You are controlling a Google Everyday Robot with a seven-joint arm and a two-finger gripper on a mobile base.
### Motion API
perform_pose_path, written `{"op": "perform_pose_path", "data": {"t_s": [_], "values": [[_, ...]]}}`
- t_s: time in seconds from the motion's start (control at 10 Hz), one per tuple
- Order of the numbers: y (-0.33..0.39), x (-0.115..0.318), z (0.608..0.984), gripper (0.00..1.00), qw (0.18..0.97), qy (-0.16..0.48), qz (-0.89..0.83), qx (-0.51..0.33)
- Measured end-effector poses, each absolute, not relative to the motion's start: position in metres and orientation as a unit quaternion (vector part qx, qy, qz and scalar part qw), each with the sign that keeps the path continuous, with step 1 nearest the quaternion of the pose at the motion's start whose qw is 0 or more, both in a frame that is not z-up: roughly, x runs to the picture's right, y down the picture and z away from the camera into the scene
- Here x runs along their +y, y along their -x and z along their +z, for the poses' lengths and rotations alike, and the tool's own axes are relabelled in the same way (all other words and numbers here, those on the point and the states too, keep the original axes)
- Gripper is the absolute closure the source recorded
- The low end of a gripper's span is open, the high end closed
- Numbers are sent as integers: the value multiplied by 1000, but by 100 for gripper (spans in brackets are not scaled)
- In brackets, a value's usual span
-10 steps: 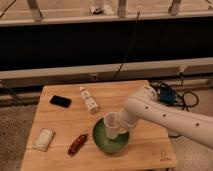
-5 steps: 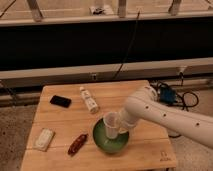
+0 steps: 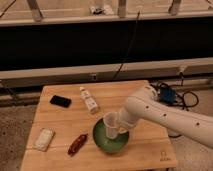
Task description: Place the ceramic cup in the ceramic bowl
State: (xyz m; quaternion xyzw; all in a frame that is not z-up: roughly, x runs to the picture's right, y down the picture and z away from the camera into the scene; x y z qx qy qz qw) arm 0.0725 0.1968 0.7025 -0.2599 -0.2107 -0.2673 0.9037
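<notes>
The ceramic cup (image 3: 111,125) stands upright over the ceramic bowl (image 3: 101,142), its base down inside the green basin on the far-right part of it and its open rim above the bowl's edge. Whether the base is resting on the bowl's floor or hanging just over it cannot be told from this view. The gripper (image 3: 121,127) is at the cup's right side, at the end of the white arm (image 3: 165,116) that reaches in from the right; how the gripper is set around the cup cannot be told.

The bowl sits on the wooden tabletop (image 3: 65,120) near its front edge, a little right of centre. Judged from this, the task is close to done: the cup has been carried to the bowl and lowered into it. What seems left is to seat the cup, let go of it, and lift the arm away without tipping the cup.

Elsewhere on the tabletop, a white labelled bottle (image 3: 89,100) lies just beyond the bowl, a black phone (image 3: 60,101) sits toward the far left, a white sponge-like block (image 3: 44,139) is at the near left, and a dark red packet (image 3: 77,144) lies just left of the bowl.
</notes>
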Motion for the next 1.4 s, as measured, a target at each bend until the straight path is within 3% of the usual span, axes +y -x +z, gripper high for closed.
{"op": "perform_pose_path", "data": {"t_s": [0.2, 0.3, 0.6, 1.1, 1.4], "values": [[-72, 197, 703, 60, 903, 260, -267, -212], [-72, 196, 703, 54, 903, 260, -267, -213], [-72, 196, 703, 48, 903, 260, -268, -214], [-72, 194, 703, 20, 902, 260, -268, -217], [-71, 194, 703, 20, 901, 261, -268, -218]]}}
